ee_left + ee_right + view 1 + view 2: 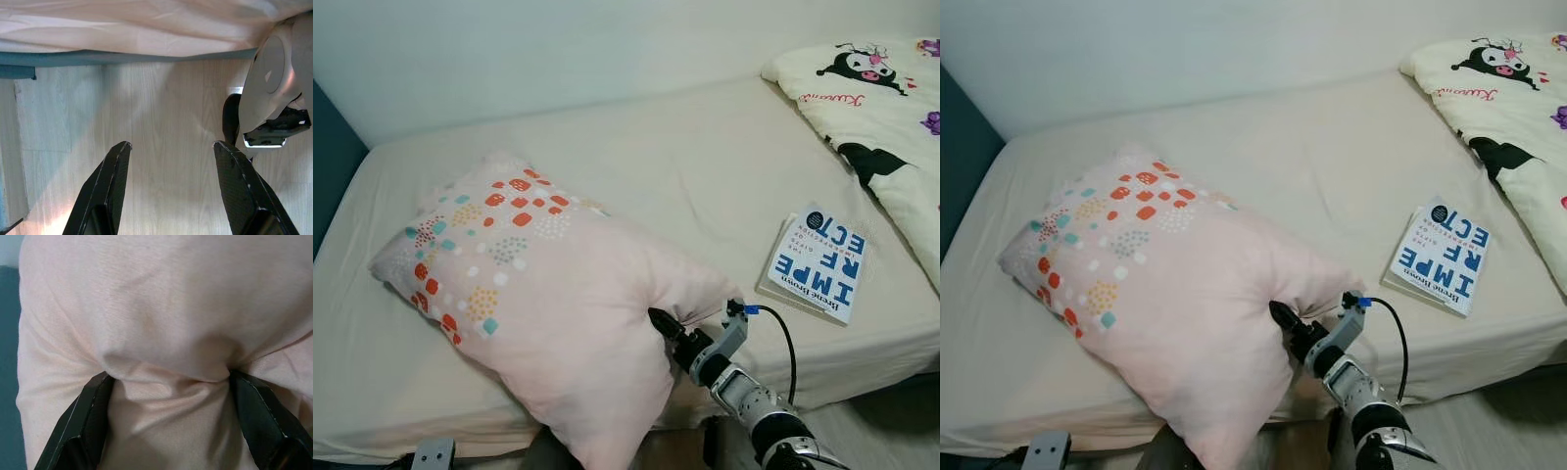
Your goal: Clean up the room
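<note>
Right wrist view: the right gripper (168, 377) has its jaws pressed into the pink pillow (524, 294), a fold of the cover bunched between the two black fingers (80, 423), which stand fairly wide around the soft bulk. In the left eye view that gripper bites the pillow's right-hand end at about 3 to 4 o'clock of the pillow, close to the bed's front edge. The pillow lies on the bed (705, 176) with its long axis running from 10 o'clock, where the dotted pattern shows, down to 4 o'clock, its lower end hanging over the mattress edge.

The right arm is plainly the nearer one. The left gripper (171, 161) hangs low beside the bed, jaws spread wide and empty over the wooden floor (161, 107).

At 3 o'clock of the gripper lies a blue-and-white book (820, 262), near but apart from the pillow; beyond it, at 1 o'clock, a cartoon-print blanket (881, 108) covers the bed's far right corner. Open sheet stretches toward 12 o'clock, likely the freest way to push or drag the pillow; a swing toward 3 o'clock would risk sweeping the book off.
</note>
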### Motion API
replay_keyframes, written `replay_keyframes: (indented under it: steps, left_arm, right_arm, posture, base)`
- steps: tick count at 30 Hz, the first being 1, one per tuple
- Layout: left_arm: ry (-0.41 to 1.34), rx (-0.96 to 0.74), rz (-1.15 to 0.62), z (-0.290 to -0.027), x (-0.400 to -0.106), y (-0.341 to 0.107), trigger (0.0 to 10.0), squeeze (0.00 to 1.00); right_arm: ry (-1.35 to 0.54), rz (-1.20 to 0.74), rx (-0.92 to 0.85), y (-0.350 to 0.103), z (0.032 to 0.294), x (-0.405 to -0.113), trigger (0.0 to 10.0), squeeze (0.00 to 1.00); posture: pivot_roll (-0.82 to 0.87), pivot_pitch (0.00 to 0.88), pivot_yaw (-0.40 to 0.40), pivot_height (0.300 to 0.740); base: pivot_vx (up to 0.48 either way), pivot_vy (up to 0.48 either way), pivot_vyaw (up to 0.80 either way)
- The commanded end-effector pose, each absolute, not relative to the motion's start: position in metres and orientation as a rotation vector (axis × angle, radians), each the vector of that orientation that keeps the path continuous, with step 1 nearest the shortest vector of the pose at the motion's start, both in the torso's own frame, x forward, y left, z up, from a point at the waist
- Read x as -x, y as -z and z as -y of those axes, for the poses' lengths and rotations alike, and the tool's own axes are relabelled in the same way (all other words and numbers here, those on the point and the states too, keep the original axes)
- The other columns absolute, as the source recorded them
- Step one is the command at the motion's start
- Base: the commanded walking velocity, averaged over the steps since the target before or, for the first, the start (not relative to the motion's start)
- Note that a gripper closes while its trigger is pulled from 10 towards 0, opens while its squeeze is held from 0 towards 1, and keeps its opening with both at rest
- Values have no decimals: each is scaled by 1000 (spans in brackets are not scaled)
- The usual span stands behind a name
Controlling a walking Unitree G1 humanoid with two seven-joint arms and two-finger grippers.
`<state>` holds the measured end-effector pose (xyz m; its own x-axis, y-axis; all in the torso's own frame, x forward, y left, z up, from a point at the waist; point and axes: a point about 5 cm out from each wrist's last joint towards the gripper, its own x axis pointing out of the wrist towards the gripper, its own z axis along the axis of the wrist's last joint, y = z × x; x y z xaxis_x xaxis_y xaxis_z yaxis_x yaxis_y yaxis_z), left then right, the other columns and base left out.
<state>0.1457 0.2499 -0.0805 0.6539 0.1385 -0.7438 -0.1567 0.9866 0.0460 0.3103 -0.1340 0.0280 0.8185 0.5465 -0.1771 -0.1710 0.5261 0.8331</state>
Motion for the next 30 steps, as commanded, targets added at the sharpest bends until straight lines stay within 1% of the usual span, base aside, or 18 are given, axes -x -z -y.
replay_keyframes:
  steps: [1, 2, 3, 4, 6, 7, 8, 13, 18, 21, 23, 27, 28, 29, 30]
  left_arm:
    - [-180, -6, -871, -262, -136, 81, 10000, 0]
    - [-180, -6, -871, -262, -136, 81, 10000, 0]
    - [-178, -6, -871, -262, -136, 81, 10000, 0]
    - [-177, -5, -868, -261, -138, 80, 10000, 0]
    - [-176, -4, -865, -261, -139, 80, 10000, 0]
    - [-176, -2, -860, -260, -141, 80, 10000, 0]
    - [-176, -2, -860, -260, -141, 80, 10000, 0]
    - [-178, 10, -844, -256, -149, 78, 10000, 0]
    - [-178, 25, -833, -251, -156, 77, 10000, 0]
    - [-194, 40, -809, -249, -164, 74, 10000, 0]
    - [-212, 57, -777, -249, -175, 70, 10000, 0]
    - [-215, 62, -769, -249, -177, 68, 10000, 0]
    - [-255, 88, -753, -253, -183, 65, 10000, 0]
    - [-284, 108, -741, -256, -187, 63, 10000, 0]
    - [-284, 108, -741, -256, -187, 63, 10000, 0]
  right_arm:
    - [-553, -546, -927, -17, 114, -297, 10000, 0]
    - [-553, -546, -927, -17, 114, -297, 10000, 0]
    - [-635, -587, -878, -15, 107, -291, 10000, 0]
    - [-670, -611, -865, -14, 103, -289, 3373, 0]
    - [-683, -624, -859, -13, 101, -288, 3373, 0]
    - [-674, -628, -858, -14, 101, -289, 0, 0]
    - [-674, -628, -858, -14, 101, -289, 0, 0]
    - [-615, -570, -849, -32, 105, -309, 0, 0]
    - [-636, -599, -770, -30, 107, -308, 0, 0]
    - [-649, -600, -720, -28, 105, -305, 0, 0]
    - [-667, -545, -693, -32, 107, -307, 0, 0]
    - [-669, -529, -689, -34, 108, -309, 0, 0]
    - [-652, -451, -665, -48, 114, -320, 0, 0]
    - [-638, -391, -647, -59, 118, -327, 0, 0]
    - [-638, -391, -647, -59, 118, -327, 0, 0]
  posture:
    - [24, 230, 91, 590]
    - [24, 230, 91, 590]
    - [25, 226, 89, 590]
    - [25, 222, 84, 590]
    - [25, 221, 83, 590]
    - [23, 214, 81, 590]
    - [23, 214, 81, 590]
    - [9, 194, 76, 590]
    - [1, 173, 66, 590]
    - [-8, 152, 58, 590]
    - [-11, 141, 55, 590]
    - [-11, 141, 55, 590]
    - [-25, 114, 50, 590]
    - [-25, 114, 50, 590]
    - [-25, 114, 50, 590]
  base:
    - [0, 0, 0]
    - [0, 0, 0]
    - [0, 0, 0]
    - [0, 0, 0]
    - [0, 0, 0]
    - [0, 0, 0]
    - [0, 0, 0]
    - [0, 0, 0]
    - [0, 0, 0]
    - [0, 0, 0]
    - [0, 0, 0]
    - [0, 0, 0]
    - [0, 0, 0]
    - [0, 0, 0]
    - [0, 0, 0]
